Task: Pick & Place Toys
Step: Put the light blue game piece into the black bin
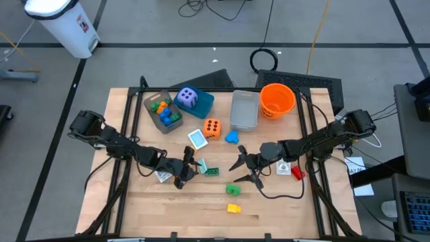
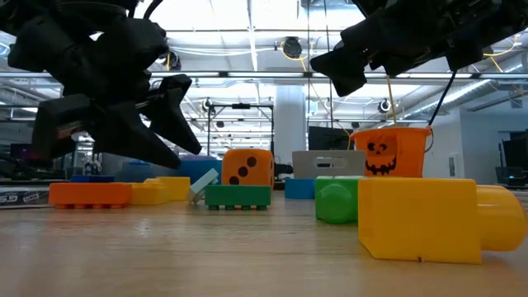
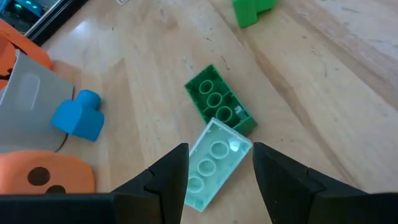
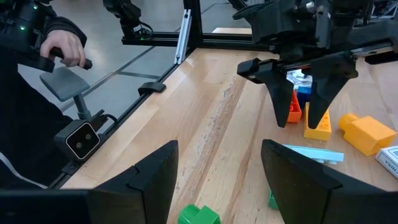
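Observation:
A pale mint brick [image 3: 214, 163] leans tilted on the wood table against a dark green brick [image 3: 221, 101], both hollow side up. My left gripper [image 3: 217, 171] is open just above the mint brick, one finger on each side of it. From the right wrist view its fingers [image 4: 283, 106] point down behind the mint brick [image 4: 311, 153] and clear of it. My right gripper [image 4: 217, 180] is open above the table near a bright green brick [image 1: 233, 189], with nothing between its fingers. A yellow brick [image 1: 233, 208] lies near the front edge.
At the back stand an orange bucket [image 1: 277, 99], a grey tray [image 1: 244, 109], a teal box [image 1: 201, 104] bearing a purple die [image 1: 187, 98], and a grey bin of bricks [image 1: 161, 113]. An orange die [image 1: 212, 128], a blue piece [image 1: 232, 138] and a card [image 1: 197, 139] lie mid-table. A person's hand [image 4: 62, 46] shows beyond the table.

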